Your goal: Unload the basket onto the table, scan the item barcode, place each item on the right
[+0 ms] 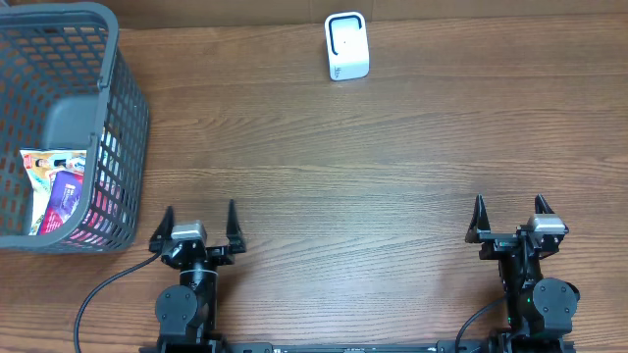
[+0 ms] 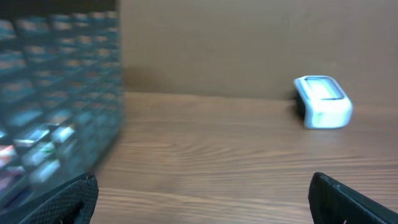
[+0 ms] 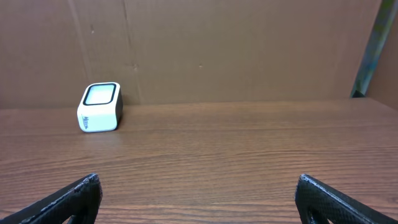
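Both claws empty, jaws spread wide: left claw, right claw, raised above the near tabletop edge. Item: colourful flat packets inside the grey mesh basket, left of and slightly ahead of the left claw. White barcode scanner far ahead, between the claws. Judgement: packet probably light, thin, flexible, glossy, so it may slip or crumple. Pinch an exposed upper edge, reaching over the basket rim. Barcode side not discernible.

A: Grey plastic mesh basket?
B: One, far left. Coloured packets inside: count unclear.
A: White box-shaped scanner?
B: One, far centre.
A: Black two-finger tools?
B: Two, near: left gripper, right gripper.
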Tool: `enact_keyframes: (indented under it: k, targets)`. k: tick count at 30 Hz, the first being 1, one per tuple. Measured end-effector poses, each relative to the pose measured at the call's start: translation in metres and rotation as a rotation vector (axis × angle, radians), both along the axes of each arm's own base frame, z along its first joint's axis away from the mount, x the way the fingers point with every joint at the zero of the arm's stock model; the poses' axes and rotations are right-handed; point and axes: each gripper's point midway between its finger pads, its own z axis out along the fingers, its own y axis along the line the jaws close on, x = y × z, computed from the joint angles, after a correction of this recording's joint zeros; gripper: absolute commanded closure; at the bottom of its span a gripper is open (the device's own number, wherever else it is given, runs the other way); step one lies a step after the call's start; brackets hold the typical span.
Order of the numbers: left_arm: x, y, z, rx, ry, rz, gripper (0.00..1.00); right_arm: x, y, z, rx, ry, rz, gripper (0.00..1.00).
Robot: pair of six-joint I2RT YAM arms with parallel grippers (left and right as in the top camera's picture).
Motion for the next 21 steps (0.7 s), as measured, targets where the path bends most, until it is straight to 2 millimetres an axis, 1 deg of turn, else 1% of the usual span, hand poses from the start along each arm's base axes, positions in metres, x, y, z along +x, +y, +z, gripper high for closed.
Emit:
enact_keyframes:
  k: [1, 2, 3, 4, 6, 9, 12, 13, 16, 18, 21]
  targets:
    - [0.0, -0.014, 0.001, -0.065, -0.006, -0.082, 0.0, 0.0, 0.0, 0.0, 0.0, -0.001, 0.0, 0.0]
    - [0.0, -0.016, 0.002, -0.075, -0.009, -0.093, 0.01, 0.0, 0.0, 0.0, 0.0, 0.0, 0.0, 0.0]
    - [0.0, -0.027, 0.01, -0.134, -0.037, -0.157, 0.0, 0.0, 0.0, 0.0, 0.0, -0.001, 0.0, 0.0]
    - [-0.001, -0.034, 0.017, -0.172, -0.062, -0.199, 0.0, 0.0, 0.0, 0.0, 0.0, -0.002, 0.0, 0.0]
    - [-0.007, -0.054, 0.036, -0.278, -0.118, -0.328, 0.0, 0.0, 0.0, 0.0, 0.0, 0.0, 0.0, 0.0]
    - [-0.014, -0.07, 0.051, -0.379, -0.147, -0.437, 0.0, 0.0, 0.0, 0.0, 0.0, 0.0, 0.0, 0.0]
    - [-0.029, -0.086, 0.08, -0.42, -0.238, -0.57, 0.0, 0.0, 0.0, 0.0, 0.0, -0.001, 0.0, 0.0]
    - [-0.038, -0.093, 0.095, -0.419, -0.286, -0.635, 0.0, 0.0, 0.0, 0.0, 0.0, -0.001, 0.0, 0.0]
    - [-0.047, -0.1, 0.108, -0.415, -0.296, -0.69, 0.0, 0.0, 0.0, 0.0, 0.0, 0.0, 0.0, 0.0]
    - [-0.053, -0.102, 0.124, -0.394, -0.287, -0.699, 0.0, 0.0, 0.0, 0.0, 0.0, -0.001, 0.0, 0.0]
    - [-0.064, -0.1, 0.159, -0.336, -0.252, -0.67, 0.0, 0.0, 0.0, 0.0, 0.0, 0.0, 0.0, 0.0]
